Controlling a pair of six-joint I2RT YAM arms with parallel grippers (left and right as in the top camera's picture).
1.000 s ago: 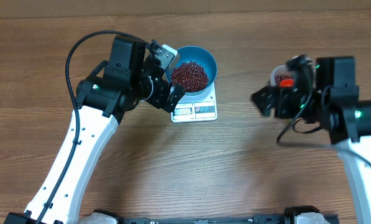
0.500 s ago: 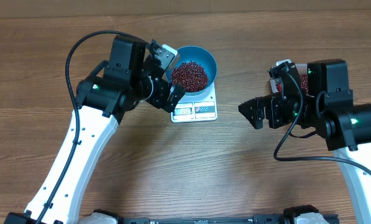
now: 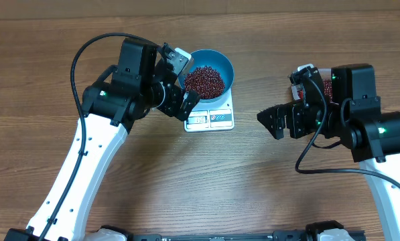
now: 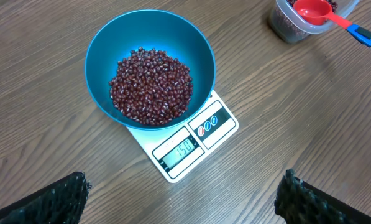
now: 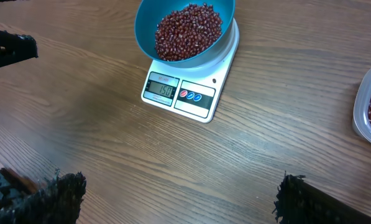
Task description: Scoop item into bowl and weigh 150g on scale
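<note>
The bright-blue bowl (image 3: 223, 61) stands on the small white scale (image 3: 212, 118) and holds a heap of dark red-brown beans (image 3: 205, 81). In the left wrist view the bowl (image 4: 101, 56), beans (image 4: 151, 87) and scale (image 4: 216, 121) lie ahead, and the display reads 150. My left gripper (image 3: 181, 79) hovers open just left of the bowl, holding nothing (image 4: 185, 196). My right gripper (image 3: 283, 110) hangs open and empty over bare wood to the right of the scale (image 5: 179, 199), facing the bowl (image 5: 191, 59) and scale (image 5: 194, 99).
A clear plastic tub (image 4: 291, 25) with more beans and a red scoop (image 4: 316, 11) stands at the right, partly hidden under my right arm (image 3: 300, 72). Its edge shows in the right wrist view (image 5: 368, 106). Bare wood lies between the scale and the tub.
My right gripper swung left, away from the tub toward the table's middle, and its jaws opened fully. It has held still for the last half second. The left arm has not moved.
</note>
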